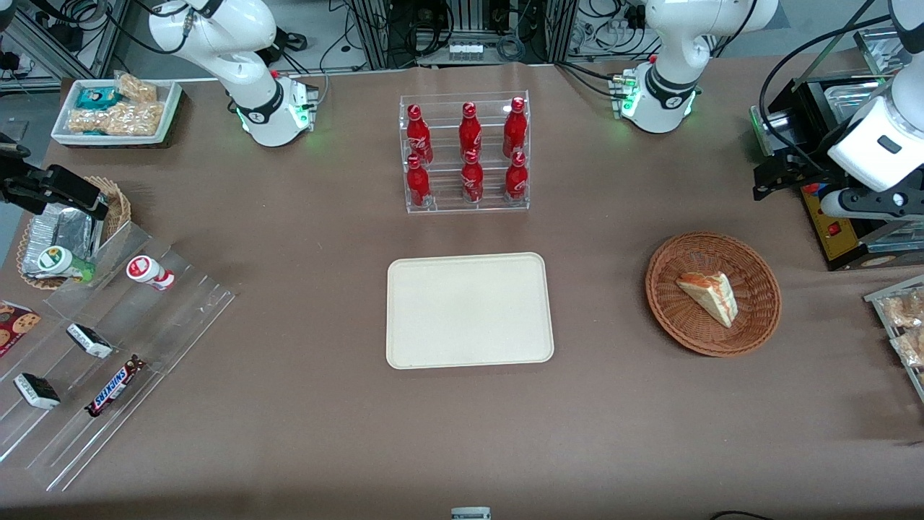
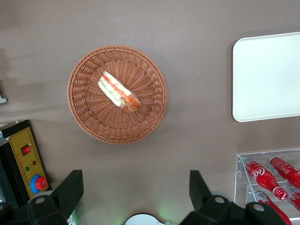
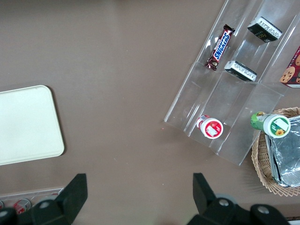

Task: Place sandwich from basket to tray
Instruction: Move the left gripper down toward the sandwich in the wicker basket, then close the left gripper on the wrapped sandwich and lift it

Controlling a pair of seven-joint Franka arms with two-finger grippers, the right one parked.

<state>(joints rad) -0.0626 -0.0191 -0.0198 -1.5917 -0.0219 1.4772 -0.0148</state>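
Sandwich (image 1: 709, 295): lying in basket (image 1: 755, 328), toward the working arm's end of the table (image 1: 303, 433). Tray (image 1: 469, 354): beside basket, apart. Tool (image 2: 136, 194): fingers spread, holding nothing, above the table.

Gripper (image 2: 133, 197) fingertips inside the frame; tray (image 2: 262, 79) partly cropped.

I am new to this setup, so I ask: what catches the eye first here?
First the red cola bottles in their clear rack, farther from the front camera than the empty cream tray. Then the sandwich lying in the wicker basket, with the gripper high above the table, fingers open.
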